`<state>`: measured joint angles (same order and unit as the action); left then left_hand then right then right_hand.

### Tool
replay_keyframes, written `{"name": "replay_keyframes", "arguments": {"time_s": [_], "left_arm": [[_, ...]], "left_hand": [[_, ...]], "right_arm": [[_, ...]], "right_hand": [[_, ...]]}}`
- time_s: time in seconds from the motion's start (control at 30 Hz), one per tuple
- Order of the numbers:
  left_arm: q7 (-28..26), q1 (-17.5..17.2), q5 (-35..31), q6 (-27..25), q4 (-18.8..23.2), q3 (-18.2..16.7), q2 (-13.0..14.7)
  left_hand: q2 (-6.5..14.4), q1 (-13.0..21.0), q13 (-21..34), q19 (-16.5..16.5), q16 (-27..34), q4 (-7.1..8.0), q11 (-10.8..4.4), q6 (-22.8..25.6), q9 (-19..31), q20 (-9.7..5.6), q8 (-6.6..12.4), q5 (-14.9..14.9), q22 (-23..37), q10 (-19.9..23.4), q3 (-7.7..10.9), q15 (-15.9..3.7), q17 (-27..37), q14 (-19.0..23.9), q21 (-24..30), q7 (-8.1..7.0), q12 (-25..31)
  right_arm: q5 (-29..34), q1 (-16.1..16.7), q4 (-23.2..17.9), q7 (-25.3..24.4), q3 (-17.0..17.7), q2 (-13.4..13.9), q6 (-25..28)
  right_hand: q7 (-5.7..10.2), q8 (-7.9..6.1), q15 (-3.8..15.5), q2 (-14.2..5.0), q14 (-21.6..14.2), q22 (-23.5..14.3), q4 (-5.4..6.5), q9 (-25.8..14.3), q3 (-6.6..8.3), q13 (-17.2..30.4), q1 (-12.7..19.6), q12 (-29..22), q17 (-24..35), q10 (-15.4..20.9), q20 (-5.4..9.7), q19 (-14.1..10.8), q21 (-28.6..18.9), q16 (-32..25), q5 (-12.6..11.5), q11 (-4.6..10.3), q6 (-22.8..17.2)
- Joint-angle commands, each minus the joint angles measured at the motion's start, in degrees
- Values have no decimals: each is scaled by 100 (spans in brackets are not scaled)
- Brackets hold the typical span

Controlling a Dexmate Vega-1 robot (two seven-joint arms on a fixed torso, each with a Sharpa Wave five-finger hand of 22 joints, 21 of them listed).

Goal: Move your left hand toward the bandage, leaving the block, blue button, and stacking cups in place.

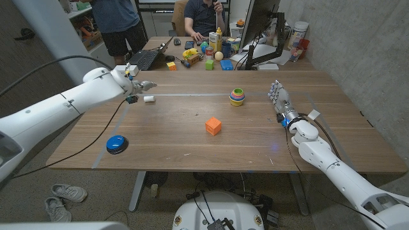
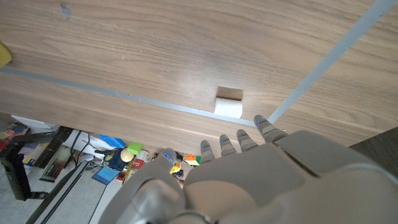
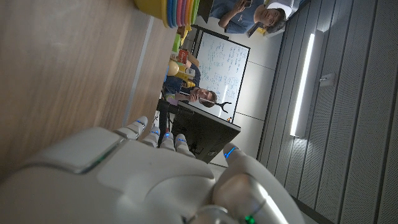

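Observation:
The bandage (image 1: 149, 99) is a small white roll lying at the far left of the table; it also shows as the bandage (image 2: 228, 107) in the left wrist view, just beyond my fingertips (image 2: 261, 123). My left hand (image 1: 137, 85) hovers open a little behind and to the left of it, holding nothing. The orange block (image 1: 213, 126) sits mid-table. The blue button (image 1: 116, 144) lies near the front left. The stacking cups (image 1: 237, 96) stand at the back centre, and the stacking cups (image 3: 174, 12) show in the right wrist view. My right hand (image 1: 279, 99) is open at the right, fingers forward.
Grey tape lines (image 1: 192, 95) cross the table. A second desk behind holds a laptop (image 1: 144, 59), toys and bottles (image 1: 214, 48) and a monitor (image 1: 259, 25). People stand and sit behind it. Shoes (image 1: 64, 195) lie on the floor at the left.

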<state>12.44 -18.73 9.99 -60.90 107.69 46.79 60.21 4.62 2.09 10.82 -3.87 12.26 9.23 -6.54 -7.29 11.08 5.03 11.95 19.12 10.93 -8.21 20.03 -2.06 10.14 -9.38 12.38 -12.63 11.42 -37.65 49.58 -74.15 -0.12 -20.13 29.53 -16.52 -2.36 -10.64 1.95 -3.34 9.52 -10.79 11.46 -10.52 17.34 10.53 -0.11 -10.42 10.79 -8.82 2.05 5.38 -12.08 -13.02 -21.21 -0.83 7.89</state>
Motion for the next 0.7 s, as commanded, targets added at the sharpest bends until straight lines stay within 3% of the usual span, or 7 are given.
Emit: {"name": "replay_keyframes", "arguments": {"time_s": [0.03,0.07,0.17,0.3,0.47,0.7], "left_arm": [[1576,1198,-1287,-291,-254,1401,153],[1799,1330,-1465,-198,-330,1566,153],[2542,1701,-1962,144,-626,1960,109],[3310,2008,-2620,622,-989,2226,15],[3850,2103,-3345,1264,-1390,2231,-120],[4242,2035,-4133,2219,-1959,1980,-363]], "left_hand": [[369,150,21,-9,-42,-106,-81,-206,14,30,-63,-11,-5,-59,47,-73,20,-89,-36,-7,-39],[376,182,25,-7,-55,-117,-151,-315,18,-19,-94,-14,-2,-110,71,-116,23,-116,-35,-6,-58],[386,195,29,10,-67,-118,-137,-368,21,-66,-105,-16,-1,-128,86,-144,24,-146,-30,-8,-62],[426,204,33,18,-73,-99,-129,-443,27,-139,-116,-21,1,-168,116,-163,28,-167,-27,-9,-72],[448,204,37,-4,-80,-78,-119,-521,31,-215,-127,-29,5,-224,136,-191,32,-196,-35,-8,-86],[450,209,41,-21,-83,-68,-145,-599,36,-193,-134,-38,8,-283,152,-175,35,-217,-40,-8,-99]], "right_arm": [[-39,100,-59,-88,64,23,-19],[-52,119,-87,-124,76,31,18],[-62,158,-76,-153,103,42,1],[-77,232,-77,-218,142,65,9],[-82,340,-66,-271,185,103,-16],[-90,499,-153,-396,262,162,-28]], "right_hand": [[-12,-41,115,-737,366,-26,-21,-29,0,22,-9,-41,25,-32,478,24,-29,-17,-1,-14,16],[-12,-42,114,-737,364,-26,-21,-29,-1,22,-10,-41,25,-30,479,21,-30,-18,-1,-5,13],[-15,-41,114,-735,361,-26,-21,-29,-3,22,-10,-41,25,-31,478,21,-30,-18,0,-10,15],[-14,-40,113,-733,359,-26,-21,-29,-6,22,-11,-42,25,-28,478,19,-30,-19,1,-11,15],[-18,-42,115,-731,352,-26,-21,-29,-11,22,-11,-45,25,-19,476,14,-31,-21,3,-12,9],[-18,-42,120,-731,347,-25,-22,-29,-18,22,-12,-42,24,-22,480,13,-31,-22,5,-10,5]]}}
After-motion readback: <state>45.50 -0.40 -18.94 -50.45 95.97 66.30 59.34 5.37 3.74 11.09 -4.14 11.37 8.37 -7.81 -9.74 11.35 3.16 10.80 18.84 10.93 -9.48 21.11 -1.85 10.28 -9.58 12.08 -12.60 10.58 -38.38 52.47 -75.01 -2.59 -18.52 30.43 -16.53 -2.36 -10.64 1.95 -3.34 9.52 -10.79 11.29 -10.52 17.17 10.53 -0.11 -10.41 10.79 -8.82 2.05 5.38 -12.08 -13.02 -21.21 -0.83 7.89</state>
